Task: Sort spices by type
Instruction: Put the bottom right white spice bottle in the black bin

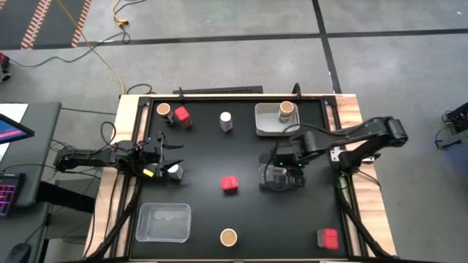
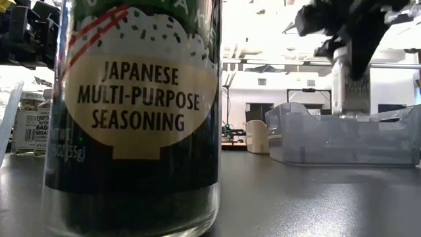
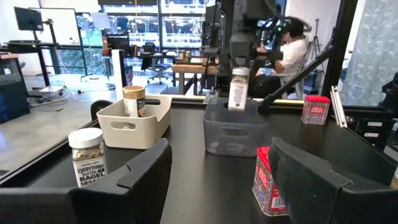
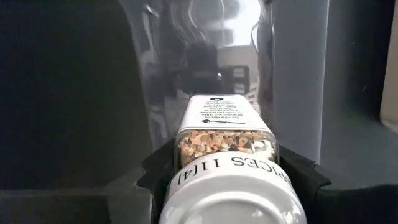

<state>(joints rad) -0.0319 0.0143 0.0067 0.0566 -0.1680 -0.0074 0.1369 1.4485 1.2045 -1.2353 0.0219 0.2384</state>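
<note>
Black tabletop [image 1: 205, 157] mostly unsorted: right gripper [image 1: 276, 177] grasps a white-lidded jar [image 4: 227, 163] above the grey bin [image 3: 231, 130] mid-table; one cork-topped jar [image 1: 286, 111] sits in the white tray [image 1: 265, 124] at the far edge; left gripper [image 1: 170, 162], jaws apart, near the left edge; others scattered

A white tray [image 1: 265, 120] sits at the table's [image 1: 205, 153] far edge, diagonally opposite a clear tray [image 1: 164, 221].

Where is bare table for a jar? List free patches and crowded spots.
Free: the front stretch between the lone cork-topped jar and the corner red box; the middle between the white-lidded jar and the centre red box. Crowded: the back row by the white tray, and around the right gripper over the grey bin.
</note>
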